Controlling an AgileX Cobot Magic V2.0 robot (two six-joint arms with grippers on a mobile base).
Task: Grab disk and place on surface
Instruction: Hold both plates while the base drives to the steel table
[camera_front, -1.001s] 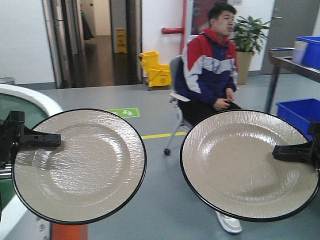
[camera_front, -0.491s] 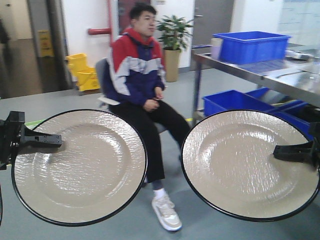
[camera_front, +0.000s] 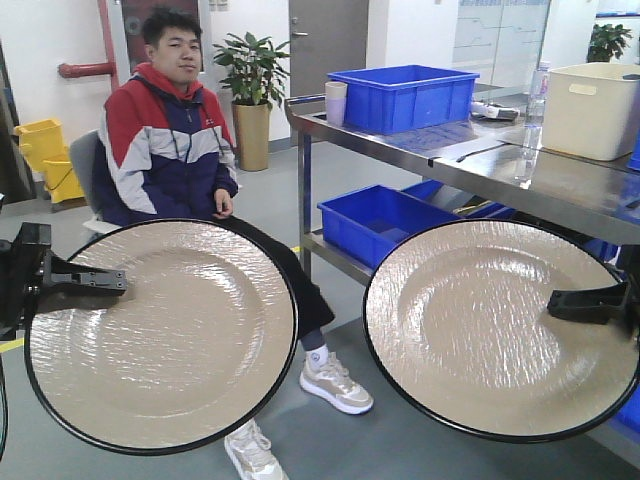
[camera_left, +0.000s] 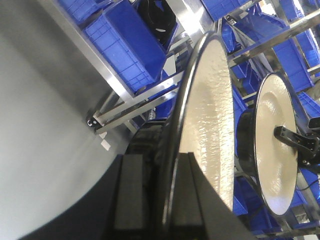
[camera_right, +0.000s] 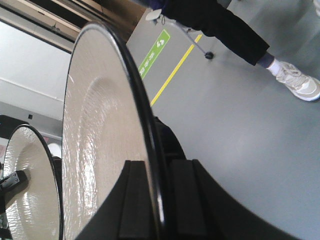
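Observation:
I hold two beige disks with black rims, both upright and facing the front camera. The left disk (camera_front: 160, 340) (camera_left: 215, 100) is pinched at its left rim by my left gripper (camera_front: 110, 282) (camera_left: 162, 157), which is shut on it. The right disk (camera_front: 490, 330) (camera_right: 95, 125) is pinched at its right rim by my right gripper (camera_front: 560, 303) (camera_right: 159, 165), also shut on it. Each wrist view shows the other disk further off (camera_left: 272, 145) (camera_right: 30, 190). The surface (camera_front: 520, 175), a glossy grey tabletop, stands behind the right disk.
A man (camera_front: 170, 140) sits on a chair behind the left disk, his shoes (camera_front: 335, 385) between the disks. On the table stand a blue bin (camera_front: 400, 95), a cup (camera_front: 335, 100) and a white tub (camera_front: 590, 105). Another blue bin (camera_front: 385, 215) sits on the lower shelf.
The whole view has swung to the right: the man slid left in view and the table with its bins came in. Both disks stay gripped the same way.

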